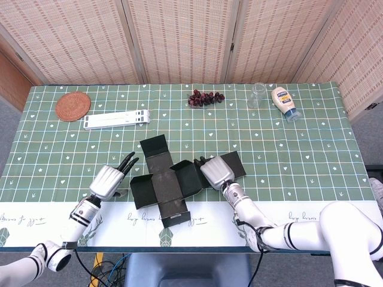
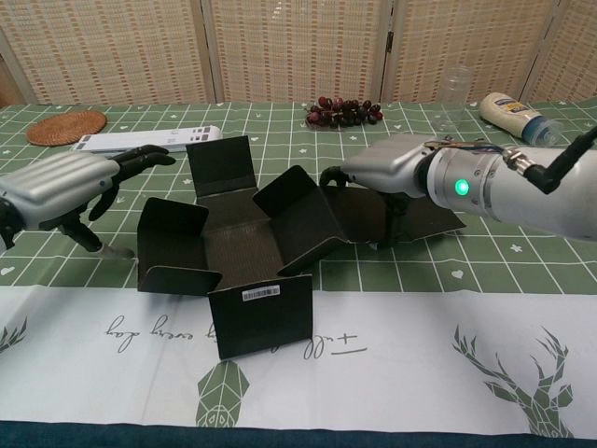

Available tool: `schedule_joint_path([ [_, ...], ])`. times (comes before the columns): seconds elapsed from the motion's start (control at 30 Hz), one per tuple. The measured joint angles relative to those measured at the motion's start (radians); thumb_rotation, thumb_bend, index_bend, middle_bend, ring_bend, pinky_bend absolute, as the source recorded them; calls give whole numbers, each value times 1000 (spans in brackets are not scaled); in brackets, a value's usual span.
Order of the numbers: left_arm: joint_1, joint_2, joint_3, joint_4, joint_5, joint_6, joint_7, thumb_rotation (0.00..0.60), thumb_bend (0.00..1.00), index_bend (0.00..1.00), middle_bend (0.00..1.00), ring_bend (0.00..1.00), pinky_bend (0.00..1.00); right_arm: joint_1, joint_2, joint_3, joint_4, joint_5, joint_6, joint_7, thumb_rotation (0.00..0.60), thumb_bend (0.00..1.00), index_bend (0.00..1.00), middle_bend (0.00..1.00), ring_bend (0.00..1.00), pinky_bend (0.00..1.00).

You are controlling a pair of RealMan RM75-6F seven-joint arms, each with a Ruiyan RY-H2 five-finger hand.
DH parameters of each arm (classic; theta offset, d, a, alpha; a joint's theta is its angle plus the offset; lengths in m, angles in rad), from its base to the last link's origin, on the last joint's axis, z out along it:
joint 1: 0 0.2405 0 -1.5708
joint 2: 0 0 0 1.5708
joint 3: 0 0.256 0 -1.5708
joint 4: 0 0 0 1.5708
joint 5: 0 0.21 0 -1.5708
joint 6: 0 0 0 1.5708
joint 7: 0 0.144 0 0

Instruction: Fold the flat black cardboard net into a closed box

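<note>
The black cardboard net (image 1: pixel 163 181) lies partly folded near the table's front middle, with its side panels raised and a labelled front flap (image 2: pixel 261 315) standing up. My right hand (image 1: pixel 216 171) rests on the net's right flap (image 2: pixel 424 217). Its fingers (image 2: pixel 328 176) hook over the far edge of the right flap, and the thumb presses down on the flap. My left hand (image 1: pixel 110 179) hovers just left of the net's left panel (image 2: pixel 173 224). In the chest view the left hand (image 2: pixel 65 182) holds nothing and its fingers are stretched towards the net.
Along the table's far side are a woven coaster (image 1: pixel 73 106), a white folded stand (image 1: pixel 116 119), dark grapes (image 1: pixel 205 97), a clear glass (image 1: pixel 258 94) and a mayonnaise bottle (image 1: pixel 285 103). A white cloth band (image 2: pixel 392 364) runs along the front edge.
</note>
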Motion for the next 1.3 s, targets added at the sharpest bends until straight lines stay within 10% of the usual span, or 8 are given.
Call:
schedule_joint_path([
  [1.3,-27,36,47,-166,-41,-96,-623,600,126,0,0,662,850,171,86,-13,84,-375,-301,53,600,471,383,410,829,1000],
])
